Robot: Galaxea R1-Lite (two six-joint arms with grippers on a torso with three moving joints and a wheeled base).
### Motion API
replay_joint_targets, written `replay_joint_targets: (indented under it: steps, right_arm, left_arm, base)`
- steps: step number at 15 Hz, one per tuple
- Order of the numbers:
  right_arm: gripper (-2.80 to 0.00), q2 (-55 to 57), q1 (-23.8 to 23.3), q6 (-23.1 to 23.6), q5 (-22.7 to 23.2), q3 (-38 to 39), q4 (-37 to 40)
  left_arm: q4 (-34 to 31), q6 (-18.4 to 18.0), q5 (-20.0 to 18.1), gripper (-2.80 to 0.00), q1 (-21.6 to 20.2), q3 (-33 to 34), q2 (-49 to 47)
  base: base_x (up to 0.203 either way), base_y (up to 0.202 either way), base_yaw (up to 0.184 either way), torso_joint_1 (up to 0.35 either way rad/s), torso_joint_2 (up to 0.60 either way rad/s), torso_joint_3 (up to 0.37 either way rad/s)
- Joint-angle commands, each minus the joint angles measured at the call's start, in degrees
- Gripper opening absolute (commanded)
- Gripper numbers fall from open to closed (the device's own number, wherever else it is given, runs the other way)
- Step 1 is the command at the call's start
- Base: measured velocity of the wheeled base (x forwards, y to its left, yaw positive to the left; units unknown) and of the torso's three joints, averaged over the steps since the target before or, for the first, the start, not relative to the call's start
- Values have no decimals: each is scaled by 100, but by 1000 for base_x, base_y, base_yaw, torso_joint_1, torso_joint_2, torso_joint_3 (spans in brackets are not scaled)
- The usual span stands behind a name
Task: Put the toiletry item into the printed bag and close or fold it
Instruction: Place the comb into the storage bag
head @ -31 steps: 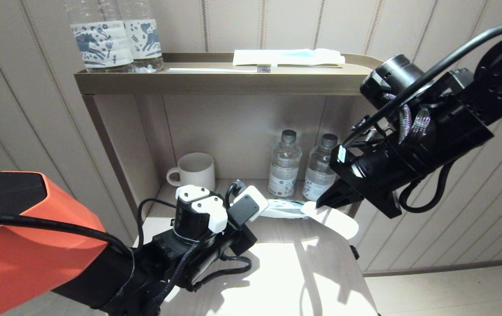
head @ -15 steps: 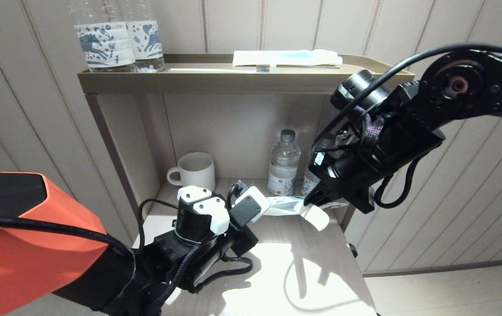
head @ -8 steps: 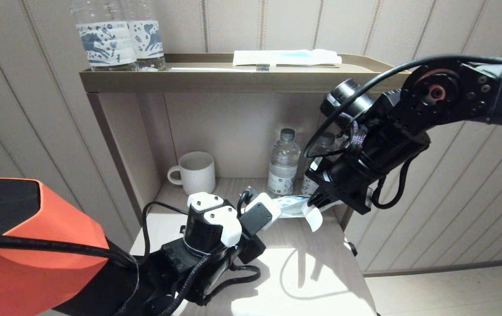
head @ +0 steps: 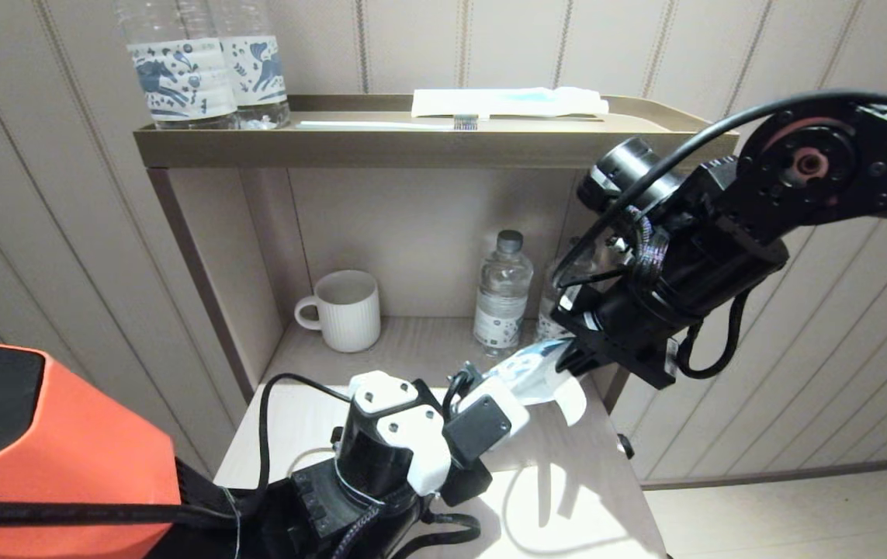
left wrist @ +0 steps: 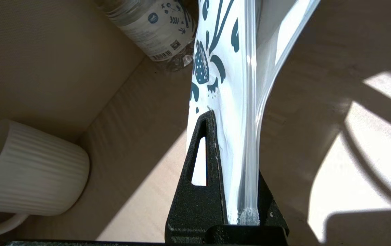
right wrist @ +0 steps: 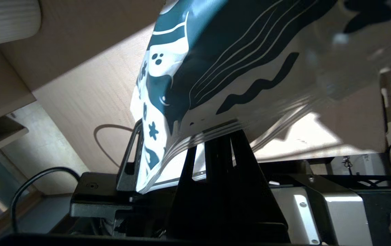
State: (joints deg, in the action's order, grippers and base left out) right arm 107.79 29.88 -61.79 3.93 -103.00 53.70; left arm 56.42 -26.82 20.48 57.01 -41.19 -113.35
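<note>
Both arms are holding the printed bag (head: 530, 374) in the air above the worktop (head: 567, 481), in front of the open cabinet shelf. The left tool (left wrist: 231, 150) is clenching one edge of the bag along its clear seal strip; the right tool (right wrist: 181, 160) is clamping the printed end, where the sheet is bowing over its fingers. A loose white flap is hanging down on the right side of the bag. Whether the toiletry item is inside cannot be told.

Risks from here, as judged:
- The film looks thin and slick, so if the arms pull apart, an edge may be slipping out of one tool or the seal may be tearing.
- If the arms crowd together, the bag may be buckling in the wrong place and the fold will not hold.
- The water bottles (head: 502, 291) on the far shelf are standing close behind the right tool; a swing may be knocking them over.
- The white mug (head: 344, 309) is standing further left, well apart.
</note>
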Motion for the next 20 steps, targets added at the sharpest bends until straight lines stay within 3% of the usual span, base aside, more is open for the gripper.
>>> replay_joint_targets:
  steps: [1,4,7,9,14,20]
  right_arm:
    - [-280,-107,81,-34,-244,143,44]
    - [-280,-260,275,-6,-896,200,27]
    - [-280,-267,353,21,-964,166,35]
    - [-280,-255,423,70,-964,171,44]
    - [-280,72,809,97,-1052,-6,24]
    - [-280,177,1023,229,-1693,-119,0]
  left_arm:
    - [34,-16,53,-280,79,23,104]
    - [8,-16,59,-280,90,32,190]
    - [8,4,132,-280,292,112,242]
    - [-24,43,427,-280,550,159,245]
    - [-958,217,517,-280,645,38,650]
    - [-2691,791,373,-280,382,-174,1552]
  base:
    - [0,0,0,0,0,0]
    - [0,0,0,0,0,0]
    - [0,0,0,0,0,0]
    - [0,0,0,0,0,0]
    - [0,0,0,0,0,0]
    - [0,0,0,0,0,0]
